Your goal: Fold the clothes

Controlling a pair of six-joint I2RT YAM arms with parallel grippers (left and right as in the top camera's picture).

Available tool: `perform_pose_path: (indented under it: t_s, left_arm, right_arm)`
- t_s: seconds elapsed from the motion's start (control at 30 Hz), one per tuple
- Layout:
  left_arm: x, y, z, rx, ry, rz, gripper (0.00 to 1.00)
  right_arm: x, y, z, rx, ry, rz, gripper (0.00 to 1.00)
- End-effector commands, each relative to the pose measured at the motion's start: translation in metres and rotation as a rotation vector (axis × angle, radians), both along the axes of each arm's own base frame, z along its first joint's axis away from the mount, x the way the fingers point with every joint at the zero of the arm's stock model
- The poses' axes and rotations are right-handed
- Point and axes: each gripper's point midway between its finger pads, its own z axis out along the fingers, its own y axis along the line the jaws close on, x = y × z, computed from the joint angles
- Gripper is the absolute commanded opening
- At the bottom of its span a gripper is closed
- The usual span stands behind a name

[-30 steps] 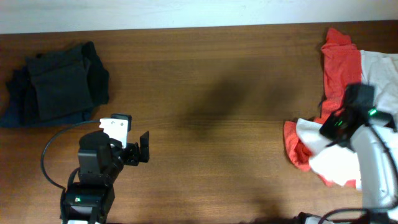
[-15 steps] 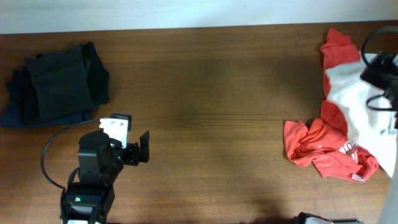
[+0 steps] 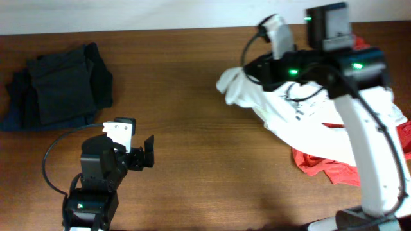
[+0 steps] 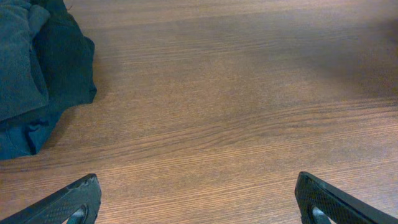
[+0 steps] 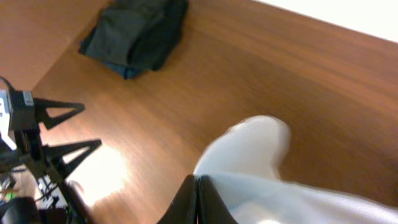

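The white T-shirt hangs from my right gripper above the table's right half, stretched from the gripper down to the right. It also shows in the right wrist view, blurred, with the closed fingertips pinching its edge. The red T-shirt lies crumpled on the table at the right, partly under the white one. My left gripper is open and empty near the front left; its spread fingertips show over bare wood.
A pile of dark folded clothes lies at the back left, also in the left wrist view and the right wrist view. The wooden table stretches between the arms.
My right arm has swung from the far right towards the centre, lifting the white T-shirt off the red one and dragging it left. The left arm has not moved.
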Motion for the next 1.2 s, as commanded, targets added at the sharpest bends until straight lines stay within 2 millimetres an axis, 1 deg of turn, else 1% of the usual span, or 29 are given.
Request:
perform_pose_path:
  t_s: [0.0, 0.03, 0.07, 0.1, 0.13, 0.17, 0.2, 0.23, 0.3, 0.33, 0.37, 0.4, 0.43, 0.47, 0.53, 0.63, 0.7, 0.73, 0.8, 0.87, 0.97, 1.0, 1.03, 1.07, 1.1, 1.13, 1.17]
  left_arm:
    - [0.002, -0.003, 0.01, -0.009, -0.023, -0.009, 0.99]
    - [0.002, -0.003, 0.01, -0.008, -0.024, -0.01, 0.99]
    - [0.002, -0.003, 0.01, -0.009, -0.024, -0.009, 0.99]
    - [0.002, -0.003, 0.01, -0.009, -0.024, -0.009, 0.99]
    - [0.002, -0.003, 0.01, -0.009, -0.024, -0.009, 0.99]
    - [0.002, -0.003, 0.01, -0.009, -0.024, -0.01, 0.99]
    - [0.002, -0.003, 0.01, -0.009, -0.024, -0.01, 0.99]
    - [0.002, -0.003, 0.01, -0.009, -0.024, -0.01, 0.99]
    - [0.004, -0.005, 0.013, -0.016, -0.036, -0.017, 0.99]
    - [0.004, -0.007, 0.015, -0.025, -0.043, -0.029, 0.99]
    - [0.006, -0.009, 0.015, -0.04, -0.044, -0.027, 0.99]
    - [0.008, -0.009, 0.013, -0.064, -0.033, -0.013, 0.99]
    - [0.009, -0.014, 0.009, -0.095, -0.011, -0.019, 0.99]
    - [0.011, -0.025, 0.0, -0.142, 0.031, -0.063, 0.99]
    - [0.013, -0.04, -0.018, -0.223, 0.121, -0.098, 0.99]
    - [0.016, -0.062, -0.059, -0.367, 0.316, -0.117, 0.99]
    - [0.021, -0.065, -0.089, -0.412, 0.423, -0.072, 0.99]
    - [0.023, -0.066, -0.097, -0.427, 0.449, -0.064, 0.99]
    - [0.031, -0.073, -0.123, -0.449, 0.504, -0.056, 0.99]
    - [0.039, -0.082, -0.14, -0.443, 0.509, -0.081, 0.99]
    - [0.048, -0.093, -0.155, -0.421, 0.497, -0.106, 0.99]
    - [0.049, -0.093, -0.157, -0.416, 0.491, -0.106, 0.91]
    - [0.054, -0.091, -0.158, -0.402, 0.473, -0.093, 0.73]
    - [0.059, -0.087, -0.157, -0.387, 0.45, -0.079, 0.44]
    - [0.069, -0.083, -0.153, -0.369, 0.4, -0.063, 0.0]
    - [0.078, -0.081, -0.148, -0.359, 0.358, -0.054, 0.0]
    - [0.092, -0.076, -0.139, -0.333, 0.29, -0.034, 0.0]
  right_arm:
    - [-0.005, 0.049, -0.019, 0.006, 0.021, 0.129, 0.04]
    - [-0.001, 0.051, -0.025, -0.022, 0.017, 0.118, 0.04]
    - [0.007, 0.045, -0.031, -0.06, 0.02, 0.062, 0.04]
    - [0.02, 0.028, -0.038, -0.126, 0.03, -0.064, 0.05]
    - [0.026, 0.017, -0.04, -0.155, 0.029, -0.127, 0.15]
    - [0.033, 0.002, -0.041, -0.187, 0.026, -0.201, 0.45]
    - [0.041, -0.02, -0.042, -0.229, 0.022, -0.282, 0.99]
    - [0.044, -0.038, -0.042, -0.249, 0.028, -0.328, 0.99]
    - [0.042, -0.068, -0.048, -0.268, 0.076, -0.391, 0.99]
    - [0.039, -0.082, -0.053, -0.279, 0.116, -0.422, 0.99]
    - [0.033, -0.103, -0.059, -0.291, 0.173, -0.469, 0.99]
    - [0.029, -0.113, -0.063, -0.298, 0.207, -0.487, 0.99]
    - [0.02, -0.128, -0.069, -0.313, 0.263, -0.514, 0.99]
    - [0.006, -0.141, -0.076, -0.332, 0.332, -0.537, 0.99]
    - [-0.008, -0.157, -0.082, -0.346, 0.406, -0.569, 0.99]
    - [-0.016, -0.175, -0.085, -0.348, 0.457, -0.614, 0.99]
    - [-0.019, -0.182, -0.085, -0.347, 0.472, -0.629, 0.99]
    - [-0.019, -0.183, -0.086, -0.347, 0.475, -0.632, 0.99]
    - [-0.021, -0.184, -0.086, -0.353, 0.48, -0.635, 0.99]
    - [-0.021, -0.184, -0.086, -0.355, 0.48, -0.636, 0.98]
    - [-0.021, -0.184, -0.086, -0.355, 0.48, -0.636, 0.99]
    - [-0.021, -0.185, -0.086, -0.356, 0.48, -0.636, 0.99]
    - [-0.021, -0.186, -0.087, -0.365, 0.479, -0.641, 0.99]
    - [-0.022, -0.188, -0.087, -0.378, 0.481, -0.647, 0.99]
    - [-0.024, -0.19, -0.088, -0.39, 0.484, -0.652, 0.98]
    - [-0.024, -0.192, -0.088, -0.4, 0.484, -0.656, 0.99]
    - [-0.025, -0.192, -0.088, -0.402, 0.486, -0.657, 0.99]
